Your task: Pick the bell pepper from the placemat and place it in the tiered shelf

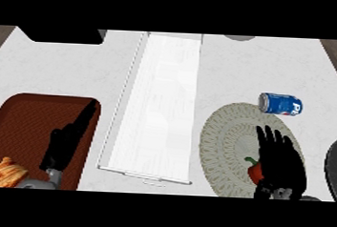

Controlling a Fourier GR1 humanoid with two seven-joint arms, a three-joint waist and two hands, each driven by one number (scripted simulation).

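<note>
White counter (60, 72). Nearest: bell pepper (253, 171) on the placemat's (223, 137) near side, partly under the right hand (282, 161), whose fingers are straight and spread. Left of placemat: tiered shelf (161, 110), then brown tray (23, 123) with croissant (9, 171) and left hand (59, 149), fingers straight. At placemat's far edge: blue can (280, 104), with white counter running on past it.

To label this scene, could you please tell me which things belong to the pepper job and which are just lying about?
Job: bell pepper, round placemat under it, white tiered shelf, right hand open over the pepper.
Lying about: blue can, croissant, brown tray, left hand open above that tray.
</note>
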